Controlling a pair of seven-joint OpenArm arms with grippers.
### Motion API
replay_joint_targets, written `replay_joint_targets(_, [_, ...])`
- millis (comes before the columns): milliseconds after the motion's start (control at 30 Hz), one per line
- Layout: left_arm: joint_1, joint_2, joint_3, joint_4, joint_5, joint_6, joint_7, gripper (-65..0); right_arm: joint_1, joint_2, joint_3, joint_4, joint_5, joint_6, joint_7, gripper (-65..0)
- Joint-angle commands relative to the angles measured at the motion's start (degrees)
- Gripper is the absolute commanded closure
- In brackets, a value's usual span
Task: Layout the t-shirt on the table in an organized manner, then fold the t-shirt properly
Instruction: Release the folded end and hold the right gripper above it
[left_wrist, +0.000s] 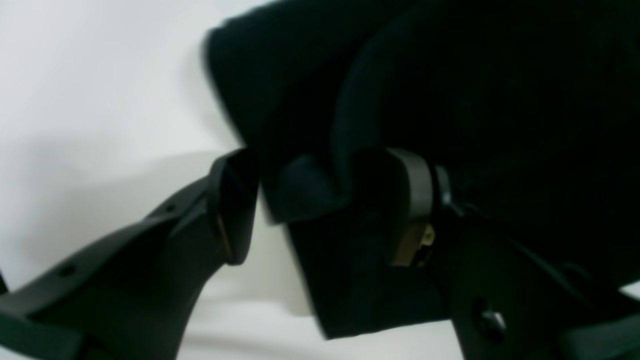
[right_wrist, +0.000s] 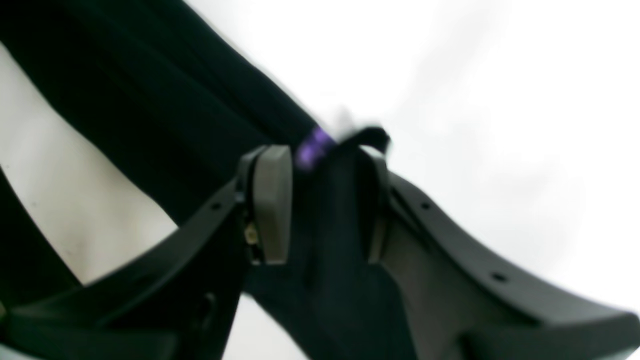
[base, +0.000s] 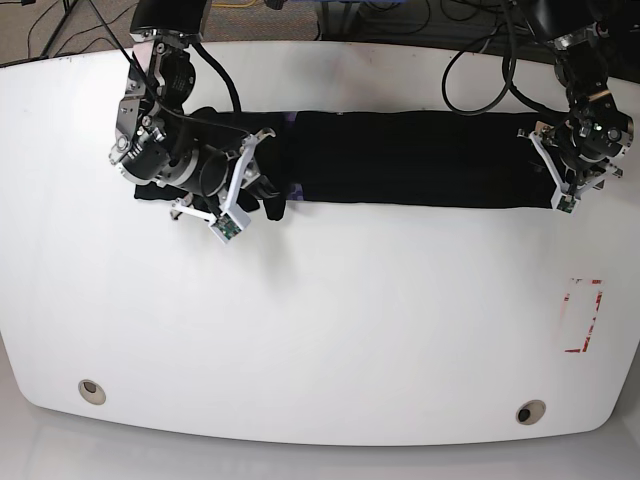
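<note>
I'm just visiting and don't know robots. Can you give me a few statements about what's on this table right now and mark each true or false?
1. The t-shirt lies as a long black band between the two arms. True.
2. The right gripper has cloth between its jaws. True.
3. The t-shirt is bright red. False: it is black, with a purple patch.
4. The red-outlined rectangle mark is covered by the t-shirt. False: it lies bare on the table, apart from the cloth.
5. The left gripper is far from the t-shirt. False: cloth sits between its jaws.
</note>
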Motion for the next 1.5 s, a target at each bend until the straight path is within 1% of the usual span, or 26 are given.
replay_joint_targets(0, [-0.8,-0.8,-0.8,1.3,-2.1,0.0,-0.4,-35.8,-0.2,0.9,0.8,0.9,0.1,0.1,0.7,-19.7])
replay_joint_targets(100, [-0.8,-0.9,-0.9,1.4,-3.8,0.0,-0.2,-35.8,-1.9,1.7,1.2,0.8,0.1,0.1,1.7,-19.7])
replay_joint_targets(267, [-0.8,-0.9,-2.0,1.5,-5.9,0.0,-0.2,-35.8,-4.5,3.0,1.2,-1.5,0.1,0.1,5.3,-19.5])
replay_joint_targets(467, [-0.8,-0.9,-5.8,1.5,-11.3,0.0,-0.2,-36.4,-5.2,5.6,0.9,-11.3,0.1,0.1,12.8,-19.5])
replay_joint_targets(600, [-0.8,-0.9,-7.9,1.5,-15.5,0.0,0.0,-36.7,-4.9,7.4,0.9,-17.5,0.1,0.1,16.4,-19.5])
replay_joint_targets(700, [-0.8,-1.1,-9.6,1.2,-18.8,0.0,1.5,-38.9,-4.9,8.6,0.8,-20.1,0.1,0.1,18.7,-19.5])
replay_joint_targets(733, [-0.9,-1.2,-10.7,1.2,-20.3,0.0,3.0,-41.7,-4.9,9.1,0.8,-20.8,0.1,0.1,19.4,-19.5])
replay_joint_targets(833, [-0.9,-1.1,-13.8,1.2,-23.3,0.0,5.1,-48.5,-4.9,9.8,0.8,-21.2,0.1,0.1,19.6,-19.5])
replay_joint_targets(900, [-1.5,-1.2,-15.6,1.1,-25.5,0.0,5.9,-51.7,-4.9,9.8,0.8,-21.2,0.1,0.1,19.6,-19.5])
replay_joint_targets(1000, [-2.7,-1.3,-17.3,0.5,-27.0,0.0,8.1,-52.1,-5.0,9.8,0.8,-21.2,0.1,0.1,19.6,-19.5])
replay_joint_targets(1167, [-4.2,-1.3,-19.2,-2.1,-27.2,0.0,11.1,-52.1,-5.2,9.8,0.8,-21.2,0.1,0.1,19.6,-19.5])
replay_joint_targets(1400, [-4.8,-1.4,-19.5,-8.8,-27.6,0.0,11.2,-52.1,-5.2,9.5,0.8,-21.2,0.1,0.1,19.5,-19.5])
replay_joint_targets(1467, [-4.8,-1.5,-19.4,-10.7,-28.8,0.0,11.1,-52.1,-5.2,9.5,0.8,-21.2,0.1,0.1,19.5,-19.5])
